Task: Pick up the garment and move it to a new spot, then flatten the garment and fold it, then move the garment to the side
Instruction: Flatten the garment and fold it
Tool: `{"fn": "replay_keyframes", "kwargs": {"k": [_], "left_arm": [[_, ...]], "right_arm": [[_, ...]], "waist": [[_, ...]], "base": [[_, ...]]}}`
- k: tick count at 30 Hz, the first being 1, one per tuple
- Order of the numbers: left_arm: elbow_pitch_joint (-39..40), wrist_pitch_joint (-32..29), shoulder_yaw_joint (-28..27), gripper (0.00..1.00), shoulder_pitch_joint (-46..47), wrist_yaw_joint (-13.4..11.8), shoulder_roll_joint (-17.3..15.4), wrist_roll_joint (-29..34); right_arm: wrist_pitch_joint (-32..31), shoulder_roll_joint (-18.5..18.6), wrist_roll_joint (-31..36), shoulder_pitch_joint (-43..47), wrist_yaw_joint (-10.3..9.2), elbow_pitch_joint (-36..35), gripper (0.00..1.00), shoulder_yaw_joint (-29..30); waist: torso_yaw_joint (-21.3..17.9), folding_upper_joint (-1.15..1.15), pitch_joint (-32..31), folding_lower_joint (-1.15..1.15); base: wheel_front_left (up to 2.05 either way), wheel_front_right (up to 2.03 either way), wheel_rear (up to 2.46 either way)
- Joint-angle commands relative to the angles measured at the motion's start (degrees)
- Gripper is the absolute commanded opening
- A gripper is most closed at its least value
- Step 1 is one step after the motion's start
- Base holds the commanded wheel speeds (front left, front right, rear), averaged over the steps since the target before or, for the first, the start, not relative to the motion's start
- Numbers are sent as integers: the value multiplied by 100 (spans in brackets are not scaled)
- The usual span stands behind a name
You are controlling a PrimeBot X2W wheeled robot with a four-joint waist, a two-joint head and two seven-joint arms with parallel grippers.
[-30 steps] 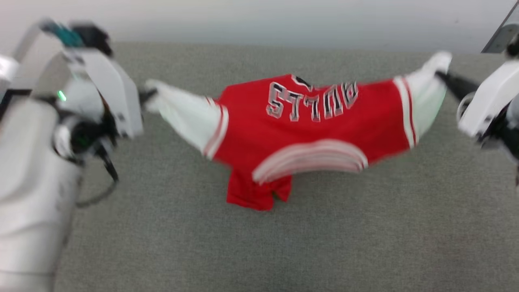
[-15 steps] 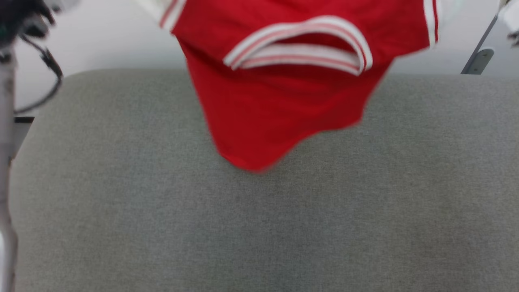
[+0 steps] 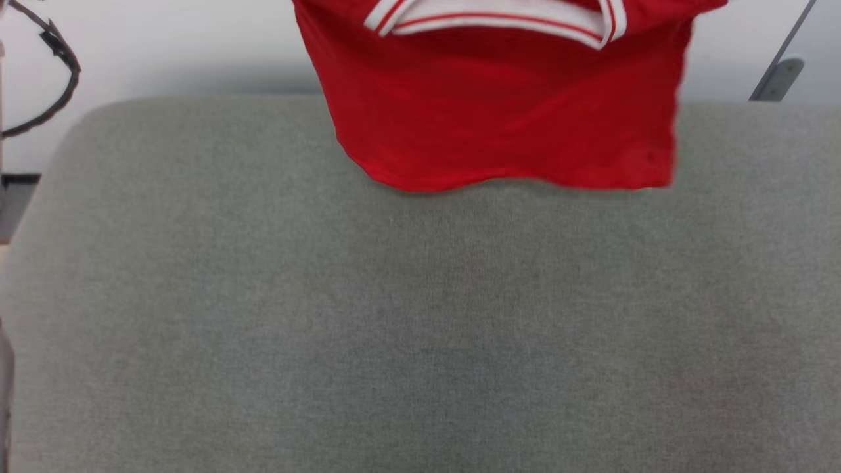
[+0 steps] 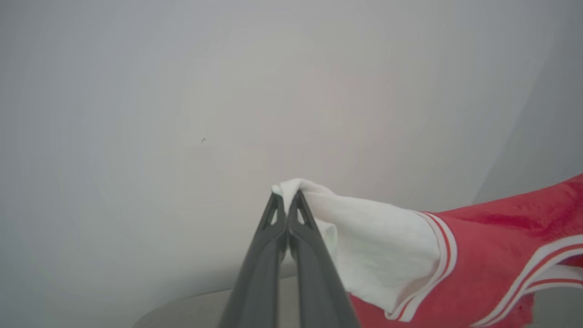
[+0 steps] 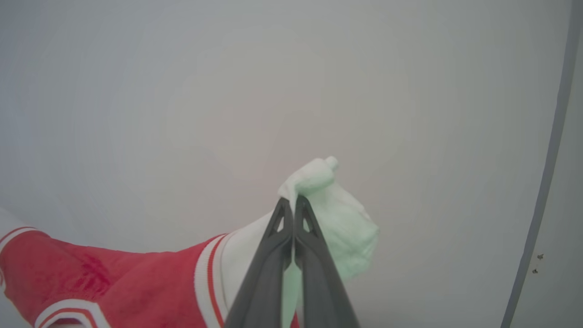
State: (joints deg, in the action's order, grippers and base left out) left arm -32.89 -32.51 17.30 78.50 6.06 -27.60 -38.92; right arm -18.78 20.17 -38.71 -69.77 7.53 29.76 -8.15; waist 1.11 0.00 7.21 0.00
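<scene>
The garment (image 3: 506, 112) is held up in the air, spread between the two arms. Its red body hangs over the far part of the grey padded surface (image 3: 420, 328); whether the lower hem touches this surface cannot be told. The left gripper (image 4: 287, 195) is closed completely on the tip of one white sleeve (image 4: 364, 237). The right gripper (image 5: 291, 199) is closed in the same way on the bunched end of the other sleeve (image 5: 339, 223). On both sides only a small pinch of cloth is caught, at the very fingertips.

The main danger is judged to be a slip. If the shirt is swung or stretched wider, one sleeve end can be pulled out, and the garment would then drop on that side and crumple. If it is lowered unevenly, the hem can be folded under the body, and the flattening is made harder. The striped neckline (image 3: 493, 16) sags open, so a crease can also be pressed in there.
</scene>
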Motion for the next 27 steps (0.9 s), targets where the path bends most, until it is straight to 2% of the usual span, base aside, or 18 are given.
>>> {"fn": "replay_keyframes", "kwargs": {"k": [1, 13, 17, 20, 22, 24, 27], "left_arm": [[-51, 114, 18, 0, 109, 29, 13, 52], [-720, 1081, 289, 0, 1047, 42, 396, 440], [-1022, 1915, 323, 0, 1564, -138, 578, 732], [-1183, 2773, 270, 0, 1997, -276, 639, 952], [-1306, 3320, 300, 0, 2087, -274, 717, 1048], [-1386, 3779, 417, 0, 2074, -168, 733, 1175], [-1570, 4185, 516, 0, 1778, -77, 732, 1208]], "right_arm": [[105, 21, 72, -123, -9, 72, 0, -32], [1287, -12, 640, -995, -9, 862, 0, -244], [2380, 45, 1225, -1493, -9, 1190, 0, -285], [3200, 70, 1778, -1832, -9, 1377, 0, -288], [3361, 81, 2147, -1902, -9, 1380, 0, -349], [3393, 109, 2398, -1793, -9, 1161, 0, -470], [3392, 214, 2528, -1214, -9, 905, 0, -764]], "waist": [[-19, 0, 292, 0], [-50, 0, 1537, 0], [-21, 0, 1997, 0], [7, 0, 2316, 0], [48, 0, 2467, 0], [92, 0, 2555, 0], [161, 0, 2511, 0]], "base": [[0, 0, 0], [0, 0, 0], [0, 0, 0], [0, 0, 0], [0, 0, 0], [0, 0, 0], [0, 0, 0]]}}
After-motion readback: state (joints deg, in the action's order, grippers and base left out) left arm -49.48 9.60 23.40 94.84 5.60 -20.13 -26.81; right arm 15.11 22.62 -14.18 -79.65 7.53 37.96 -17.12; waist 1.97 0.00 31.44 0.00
